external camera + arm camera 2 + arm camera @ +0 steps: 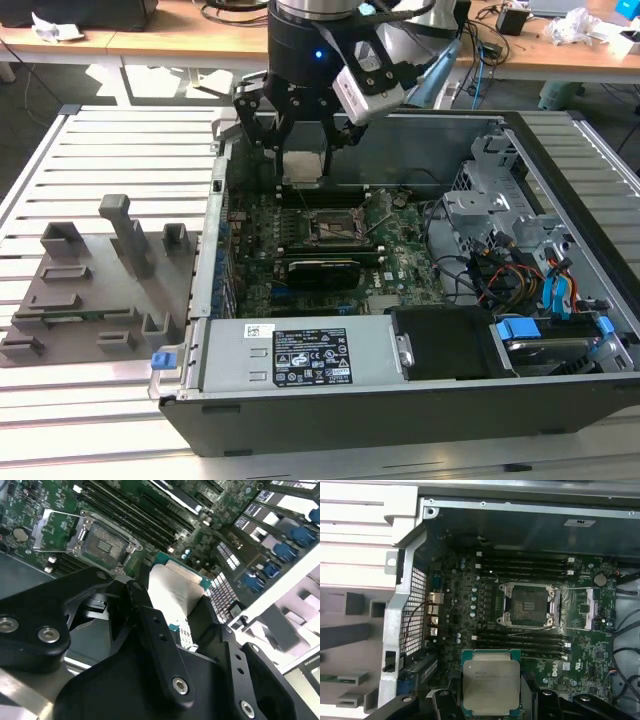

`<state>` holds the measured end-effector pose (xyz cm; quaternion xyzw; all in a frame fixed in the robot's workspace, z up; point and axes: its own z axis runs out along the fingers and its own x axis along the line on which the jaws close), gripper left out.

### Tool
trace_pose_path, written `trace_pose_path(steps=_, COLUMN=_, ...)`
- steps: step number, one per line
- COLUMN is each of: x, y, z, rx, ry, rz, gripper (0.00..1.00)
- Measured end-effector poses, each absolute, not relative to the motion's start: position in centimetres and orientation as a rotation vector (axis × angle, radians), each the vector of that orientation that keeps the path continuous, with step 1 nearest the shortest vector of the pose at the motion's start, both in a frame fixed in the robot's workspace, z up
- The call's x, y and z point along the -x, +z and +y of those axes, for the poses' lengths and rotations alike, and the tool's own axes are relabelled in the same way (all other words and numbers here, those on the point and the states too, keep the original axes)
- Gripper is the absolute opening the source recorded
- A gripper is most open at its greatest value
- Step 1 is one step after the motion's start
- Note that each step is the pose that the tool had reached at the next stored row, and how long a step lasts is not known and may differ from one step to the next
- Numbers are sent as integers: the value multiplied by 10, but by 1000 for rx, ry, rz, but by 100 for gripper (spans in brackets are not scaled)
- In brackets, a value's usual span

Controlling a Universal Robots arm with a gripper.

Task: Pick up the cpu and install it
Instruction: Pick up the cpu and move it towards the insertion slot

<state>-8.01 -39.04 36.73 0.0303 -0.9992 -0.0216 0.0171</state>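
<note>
I've got the cpu [491,682] clamped in my claw [303,155], hanging over the motherboard [580,645] inside the open PC case [420,425], near the socket [530,605] with its frame flipped open.

Clear air from my gripper [305,155], clamping the cpu [491,680], down to the socket [529,605]; low memory slots [520,565] flank it, case wall [520,525] rises close, cables [495,280] crowd the exterior view's right.
</note>
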Motion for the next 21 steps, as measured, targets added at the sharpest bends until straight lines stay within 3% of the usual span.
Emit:
trace_pose_path(steps=8, x=21, y=341, z=-363, rx=-94, ry=-67, rz=-3099, gripper=55)
trace_pose_path(steps=21, x=11, y=305, z=-339, rx=-94, ry=-68, rz=-3099, gripper=55)
